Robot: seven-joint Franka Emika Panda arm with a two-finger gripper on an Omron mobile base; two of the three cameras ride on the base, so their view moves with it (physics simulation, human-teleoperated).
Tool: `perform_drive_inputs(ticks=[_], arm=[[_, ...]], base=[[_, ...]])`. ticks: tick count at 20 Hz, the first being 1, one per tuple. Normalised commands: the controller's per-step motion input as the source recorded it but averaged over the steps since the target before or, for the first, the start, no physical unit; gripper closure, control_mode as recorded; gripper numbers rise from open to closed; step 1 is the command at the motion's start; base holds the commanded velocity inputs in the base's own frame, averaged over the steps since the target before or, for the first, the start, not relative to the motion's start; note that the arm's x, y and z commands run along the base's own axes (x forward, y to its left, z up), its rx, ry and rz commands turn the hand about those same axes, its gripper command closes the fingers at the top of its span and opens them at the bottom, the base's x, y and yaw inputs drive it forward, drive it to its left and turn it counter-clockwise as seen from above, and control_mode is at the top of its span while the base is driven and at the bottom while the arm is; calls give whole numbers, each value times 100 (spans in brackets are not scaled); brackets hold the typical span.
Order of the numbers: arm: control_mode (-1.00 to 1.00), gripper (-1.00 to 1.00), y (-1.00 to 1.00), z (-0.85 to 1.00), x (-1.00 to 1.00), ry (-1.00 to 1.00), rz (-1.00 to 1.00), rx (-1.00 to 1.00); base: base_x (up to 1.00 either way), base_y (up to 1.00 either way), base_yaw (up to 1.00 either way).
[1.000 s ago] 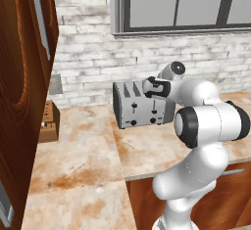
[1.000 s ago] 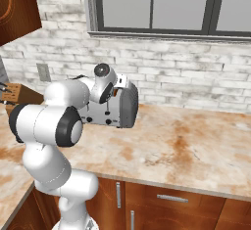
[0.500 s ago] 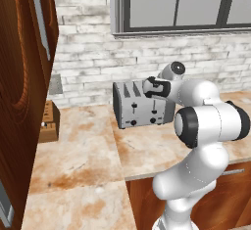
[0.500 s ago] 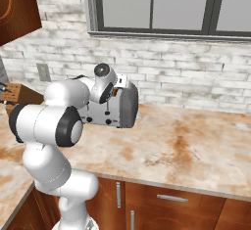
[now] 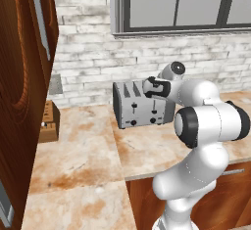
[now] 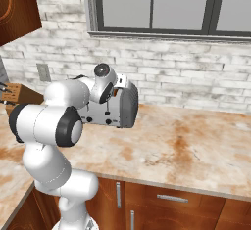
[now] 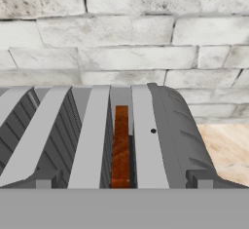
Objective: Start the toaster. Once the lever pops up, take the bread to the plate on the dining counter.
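While we hold position: nothing has shifted over the last second, arm and scene read the same
change: none; gripper (image 5: 149,87) stays parked above the toaster (image 5: 142,105), on its right-hand end
meaning: we judge we are either waiting on the lever or lining up on the slice; we cannot tell which
hand: fingers spread wide, pinching nothing
bread: the bread (image 7: 121,147) sits down in the right-hand slot, brown edge up, straight under the hand
hand view adds: slot contents, and the brick wall (image 7: 126,33) close behind
left base view adds: toaster front with its two slider tracks and dark knobs; small wooden block (image 5: 49,122) off to the left, well apart
right base view adds: toaster's rounded end panel and open counter (image 6: 186,146) to its right
plate, dining counter: not located from here
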Motion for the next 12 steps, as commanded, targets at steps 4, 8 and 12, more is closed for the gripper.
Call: perform_drive_inputs(ticks=[4,8,12], arm=[[-100,-100,0,0,0,0,0,0],[-100,-100,0,0,0,0,0,0],[-100,-100,0,0,0,0,0,0]], base=[[0,0,0],[0,0,0],[0,0,0]])
